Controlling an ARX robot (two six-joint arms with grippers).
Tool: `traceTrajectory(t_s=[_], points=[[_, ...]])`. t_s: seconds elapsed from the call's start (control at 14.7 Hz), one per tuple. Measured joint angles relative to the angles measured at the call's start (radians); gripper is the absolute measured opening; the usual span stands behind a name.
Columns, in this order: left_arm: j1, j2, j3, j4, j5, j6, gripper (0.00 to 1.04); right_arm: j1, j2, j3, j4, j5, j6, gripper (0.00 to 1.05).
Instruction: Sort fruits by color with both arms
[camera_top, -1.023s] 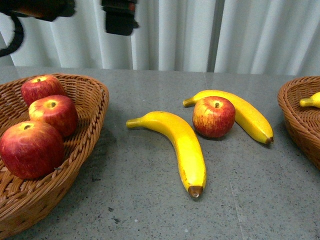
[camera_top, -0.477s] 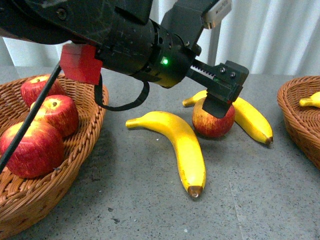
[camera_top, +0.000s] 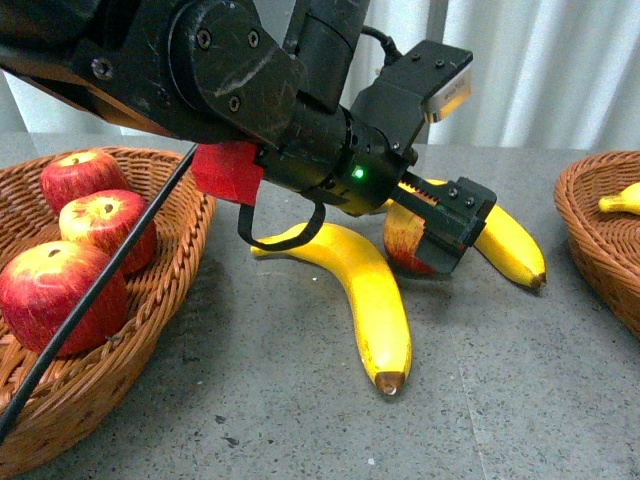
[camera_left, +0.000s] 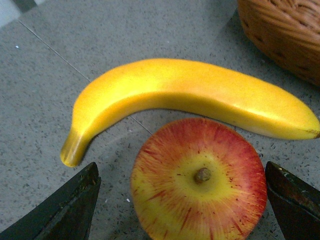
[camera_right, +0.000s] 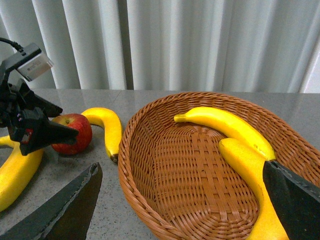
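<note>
On my far left the left basket (camera_top: 190, 200) holds three red apples (camera_top: 55, 295). So I judge the loose apple (camera_left: 200, 180), sitting stem-up on the grey table (camera_top: 260, 400) at centre, is the one to fetch.

The near banana (camera_top: 375, 290) lies just left of it, apart from it. The apple's skin looks smooth and glossy, and the body round and stiff. I'd expect it to be fairly light but inclined to squirt out of a pinch. I would grip across its widest girth, one pad on each flank, with the stem left clear.

The left gripper (camera_top: 440, 245) is spread wide and has nothing in its grasp. In the left wrist view its two fingers (camera_left: 65, 210) flank the apple with table showing on both sides — bracketed, not yet touched.

The far banana (camera_left: 190, 95) curves close behind the apple. Whether they touch I cannot tell, and a finger could nudge it.

Further right, the right basket (camera_right: 135, 165) carries two bananas (camera_right: 225, 125). The right gripper (camera_right: 180, 200) hovers before it, wide open and empty.
</note>
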Motion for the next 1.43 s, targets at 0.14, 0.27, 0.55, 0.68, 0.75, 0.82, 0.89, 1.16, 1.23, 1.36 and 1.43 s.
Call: traceTrajectory(t_s=[0.14,0.27,0.55,0.68,0.75,0.82,0.89,1.16,1.23,1.36,1.43], points=[[-0.002,0.035,0.021,-0.008,0.006,0.001,0.98,0.000,0.000,0.000,0.000,0.000,0.000,0.98],[-0.005,0.063,0.039,-0.013,0.007,0.001,0.98,0.000,0.000,0.000,0.000,0.000,0.000,0.98],[-0.011,0.051,0.024,0.036,0.003,0.000,0.73,0.000,0.000,0.000,0.000,0.000,0.000,0.98],[-0.020,-0.061,-0.048,0.089,-0.079,-0.013,0.72,0.000,0.000,0.000,0.000,0.000,0.000,0.98],[-0.014,-0.168,-0.094,0.133,-0.153,-0.048,0.72,0.000,0.000,0.000,0.000,0.000,0.000,0.98],[0.003,-0.252,-0.132,0.167,-0.228,-0.095,0.72,0.000,0.000,0.000,0.000,0.000,0.000,0.98],[0.045,-0.336,-0.184,0.192,-0.332,-0.164,0.72,0.000,0.000,0.000,0.000,0.000,0.000,0.98],[0.222,-0.506,-0.396,0.225,-0.620,-0.312,0.71,0.000,0.000,0.000,0.000,0.000,0.000,0.98],[0.238,-0.562,-0.444,0.212,-0.661,-0.345,0.71,0.000,0.000,0.000,0.000,0.000,0.000,0.98],[0.229,-0.667,-0.526,0.222,-0.671,-0.377,0.96,0.000,0.000,0.000,0.000,0.000,0.000,0.98],[0.222,-0.705,-0.552,0.226,-0.678,-0.385,0.99,0.000,0.000,0.000,0.000,0.000,0.000,0.98]])
